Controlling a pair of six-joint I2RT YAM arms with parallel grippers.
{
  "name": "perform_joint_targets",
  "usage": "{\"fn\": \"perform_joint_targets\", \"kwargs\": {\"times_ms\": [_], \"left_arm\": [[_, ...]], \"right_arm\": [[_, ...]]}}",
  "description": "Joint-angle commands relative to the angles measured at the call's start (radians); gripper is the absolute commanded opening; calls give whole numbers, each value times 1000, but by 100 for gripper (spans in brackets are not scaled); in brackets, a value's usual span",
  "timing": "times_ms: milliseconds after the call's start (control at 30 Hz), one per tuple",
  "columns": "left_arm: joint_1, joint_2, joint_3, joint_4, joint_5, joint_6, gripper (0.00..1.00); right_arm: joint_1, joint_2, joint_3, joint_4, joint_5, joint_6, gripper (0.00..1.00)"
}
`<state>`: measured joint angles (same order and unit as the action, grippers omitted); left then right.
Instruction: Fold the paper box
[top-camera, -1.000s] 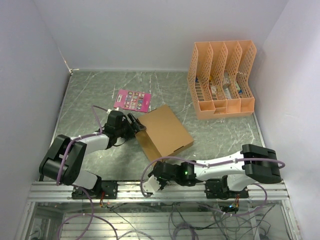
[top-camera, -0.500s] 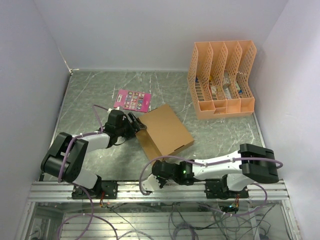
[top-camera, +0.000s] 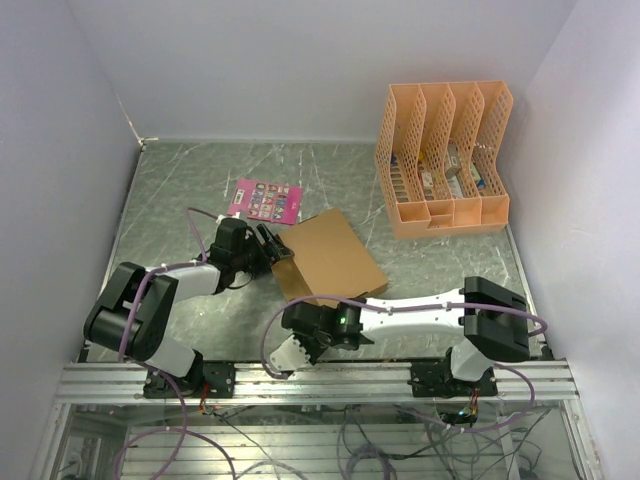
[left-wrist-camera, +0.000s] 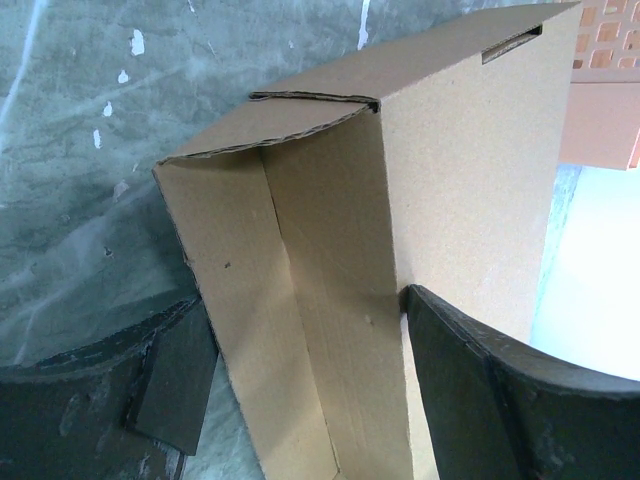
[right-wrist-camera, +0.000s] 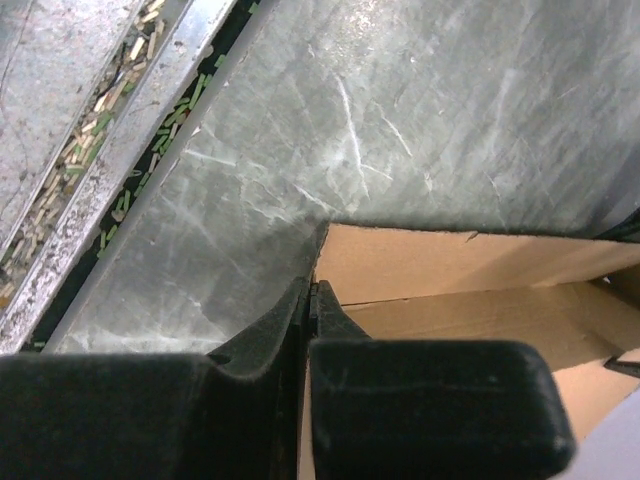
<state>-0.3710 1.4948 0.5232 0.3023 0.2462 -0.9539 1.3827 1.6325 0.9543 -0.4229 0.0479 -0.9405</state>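
Working on the paper box (top-camera: 335, 258), which lies on the counter (top-camera: 200, 170) about midway between my two arms, I have a hand at each of its nearer corners. My left hand (left-wrist-camera: 300, 300) is spread wide at the box's left end, one finger outside the upright side wall and the other against the broad top panel. Both fingers sit right at the cardboard, though I can't tell whether they press it. My right hand (right-wrist-camera: 312, 285) is pressed together, its tips touching the near corner of the box. Whether an edge of cardboard is caught between them I can't tell.

As I judge it, the fold is well begun but not done. The sheet has already taken a box shape: a floor, a raised side wall, a curved flap tucked in at the far corner, and a large panel bearing a slot laid over it. The end facing my left hand gapes open, nothing sits in the slot, and the near edge by my right hand looks loose. Closing that end and locking the tabs is what remains.
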Motion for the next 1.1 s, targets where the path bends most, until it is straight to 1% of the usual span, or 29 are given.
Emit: {"fn": "perform_joint_targets", "kwargs": {"times_ms": [0,367,733,1067], "left_arm": [[7,51,-4,-126,-44,55,80],[9,79,5,-125,-40,61,80],[14,89,11,-128,-36,67,80],[18,107,6,-114,-26,70,79]], "right_arm": [[-25,24,55,-131,-100,-73,0],[-65,98,171,-273,-190,-186,0],[-82,167,251,-337,-208,-243,0],[-136,184,302,-396,-244,-318,0]]}}
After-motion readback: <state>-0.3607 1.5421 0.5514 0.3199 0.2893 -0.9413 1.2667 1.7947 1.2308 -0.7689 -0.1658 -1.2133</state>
